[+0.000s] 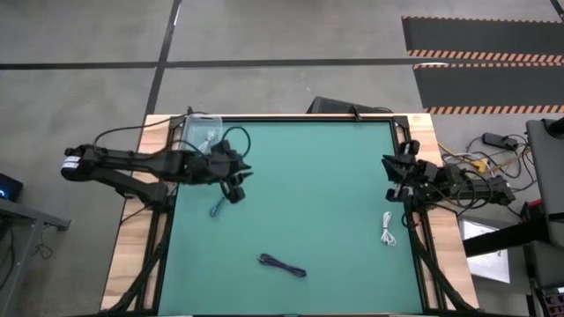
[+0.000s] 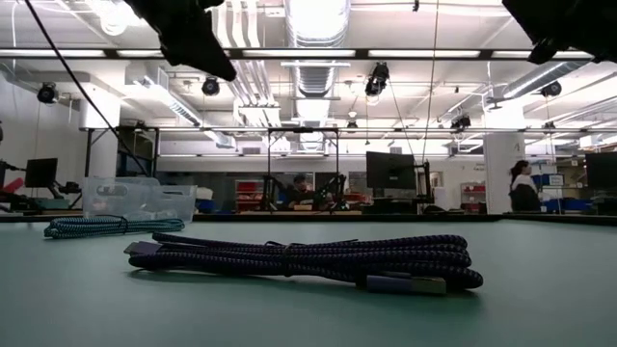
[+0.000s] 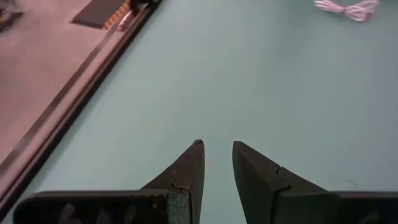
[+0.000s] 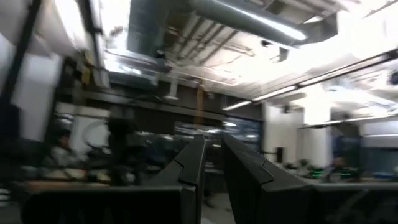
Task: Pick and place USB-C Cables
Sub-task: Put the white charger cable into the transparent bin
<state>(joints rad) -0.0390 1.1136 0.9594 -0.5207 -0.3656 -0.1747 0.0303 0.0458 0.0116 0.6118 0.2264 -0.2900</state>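
Lying on mat: one teal cable [image 1: 216, 208], one purple cable [image 1: 282, 265], one white cable [image 1: 388, 229]; both hands empty, fingers parted.

My mat [image 1: 317, 202] is plain teal-green, framed in pale wood. On it lie a dark purple-black braided cable [image 2: 308, 260], a teal one speckled with black [image 2: 96, 226] and a white one [image 1: 388, 231]. My fingers [image 3: 186, 177] are matte black.

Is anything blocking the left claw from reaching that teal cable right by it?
Nothing visible does. The left gripper hangs open beside the teal cable, with only bare green mat between them.
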